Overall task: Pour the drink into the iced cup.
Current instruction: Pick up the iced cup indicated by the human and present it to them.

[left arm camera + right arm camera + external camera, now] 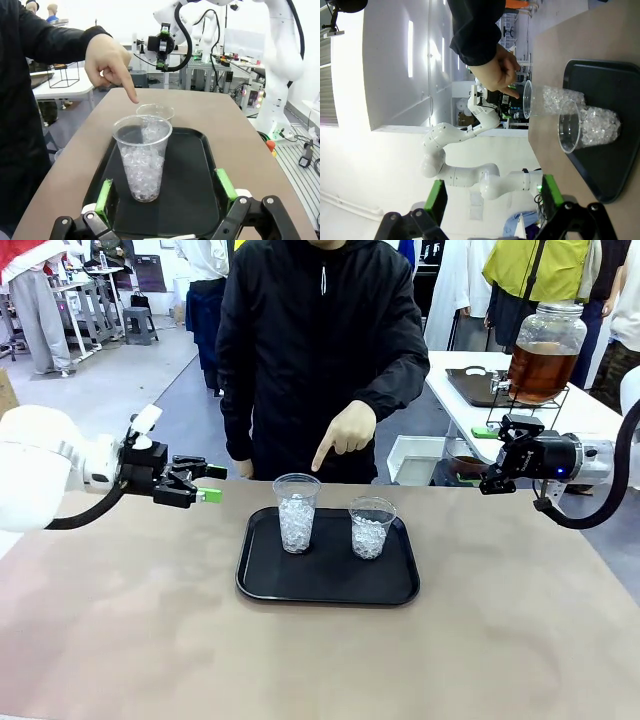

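Two clear plastic cups of ice stand on a black tray [330,590]: a taller cup [297,512] on the left and a shorter cup [371,528] on the right. A person's hand [347,430] points a finger down at the taller cup. The amber drink sits in a big glass jar dispenser [545,352] on a wire stand at the back right. My left gripper [212,484] hovers open to the left of the tray, facing the taller cup [142,157]. My right gripper [496,456] hangs open to the right of the tray, between it and the jar, facing the cups [590,127].
The dispenser stands on a white side table [590,410], next to a dark tray [470,385]. A white bin [420,460] sits on the floor behind my table. The person stands close against the far edge. Brown tabletop [320,660] stretches in front of the tray.
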`<state>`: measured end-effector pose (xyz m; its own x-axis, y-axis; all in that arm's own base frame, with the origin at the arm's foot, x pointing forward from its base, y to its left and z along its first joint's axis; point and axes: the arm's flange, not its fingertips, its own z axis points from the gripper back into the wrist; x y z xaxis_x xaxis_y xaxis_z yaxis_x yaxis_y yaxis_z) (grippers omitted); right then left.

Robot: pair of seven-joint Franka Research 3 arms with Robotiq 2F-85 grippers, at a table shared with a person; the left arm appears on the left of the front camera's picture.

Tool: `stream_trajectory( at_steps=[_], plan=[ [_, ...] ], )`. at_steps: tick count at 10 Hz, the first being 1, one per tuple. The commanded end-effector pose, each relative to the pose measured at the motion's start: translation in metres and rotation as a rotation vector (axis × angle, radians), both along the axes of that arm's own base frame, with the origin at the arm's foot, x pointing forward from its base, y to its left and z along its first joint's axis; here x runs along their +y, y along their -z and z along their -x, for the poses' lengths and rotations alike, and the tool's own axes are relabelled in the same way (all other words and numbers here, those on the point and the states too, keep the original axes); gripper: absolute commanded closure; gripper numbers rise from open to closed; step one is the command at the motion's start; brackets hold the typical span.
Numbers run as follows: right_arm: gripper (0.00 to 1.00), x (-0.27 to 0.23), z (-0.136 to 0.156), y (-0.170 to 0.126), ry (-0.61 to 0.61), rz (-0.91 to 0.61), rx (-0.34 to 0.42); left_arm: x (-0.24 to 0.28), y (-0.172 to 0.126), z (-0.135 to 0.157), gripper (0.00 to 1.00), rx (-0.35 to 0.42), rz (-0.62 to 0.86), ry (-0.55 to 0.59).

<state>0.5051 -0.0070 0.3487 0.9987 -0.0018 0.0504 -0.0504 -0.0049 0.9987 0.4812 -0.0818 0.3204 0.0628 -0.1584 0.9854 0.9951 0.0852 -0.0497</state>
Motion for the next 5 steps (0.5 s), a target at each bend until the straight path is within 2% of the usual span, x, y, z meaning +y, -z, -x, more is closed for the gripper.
stream_trajectory(
  at_steps=[1, 2, 4, 5],
  plan=[
    [0.00, 0.001, 0.000, -0.001, 0.004, 0.003, -0.003, 0.002, -0.006, 0.002, 0.00, 0.001, 0.010, -0.004],
    [0.00, 0.001, 0.000, -0.001, 0.004, 0.003, -0.003, 0.000, 0.000, 0.000, 0.00, 0.000, 0.000, 0.000],
    [0.00, 0.001, 0.000, -0.001, 0.004, 0.003, -0.003, -0.010, 0.015, -0.013, 0.00, -0.146, -0.020, 0.023],
    [0.00, 0.001, 0.000, -0.001, 0.004, 0.003, -0.003, -0.017, 0.020, -0.019, 0.00, -0.184, -0.016, 0.017]
  ],
)
